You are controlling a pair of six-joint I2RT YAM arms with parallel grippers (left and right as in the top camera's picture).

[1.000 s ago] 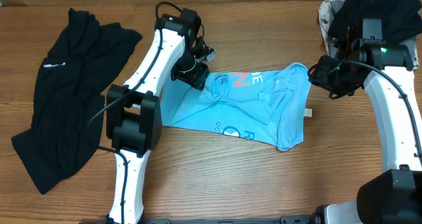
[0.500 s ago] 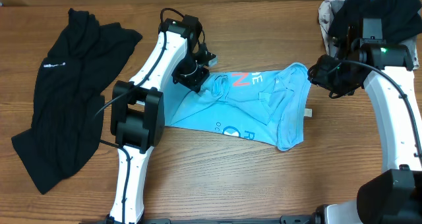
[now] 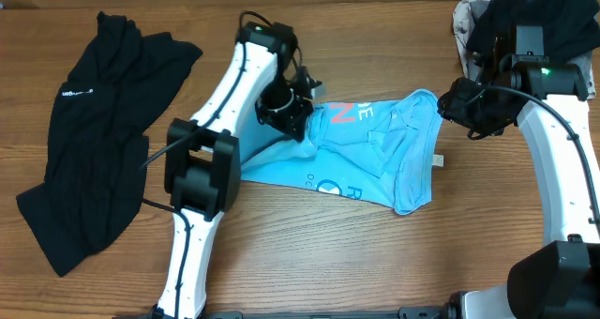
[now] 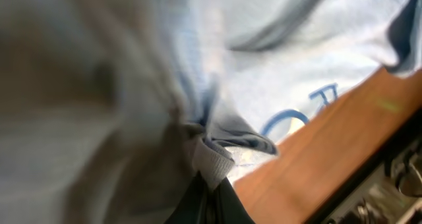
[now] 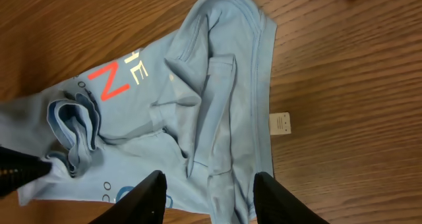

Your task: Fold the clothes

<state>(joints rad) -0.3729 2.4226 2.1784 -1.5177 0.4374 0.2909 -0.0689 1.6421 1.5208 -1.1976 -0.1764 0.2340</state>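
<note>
A light blue T-shirt (image 3: 370, 150) lies crumpled at the middle of the wooden table (image 3: 309, 263), its white and red lettering showing. Its small white tag (image 5: 281, 123) pokes out onto the wood at the right-hand hem. The left gripper (image 3: 302, 131) is clamped tight on a bunched fold at the shirt's left end — the wrist view shows a ribbed edge of fabric pinched between its dark fingertips. The right gripper (image 5: 210, 184) hangs over the shirt's right end, fingers spread apart and nothing between them. A black garment (image 3: 94, 122) sprawls at the table's left side, well apart from the shirt — a heap of dark clothing (image 3: 539, 19) sits in the far right corner.
</note>
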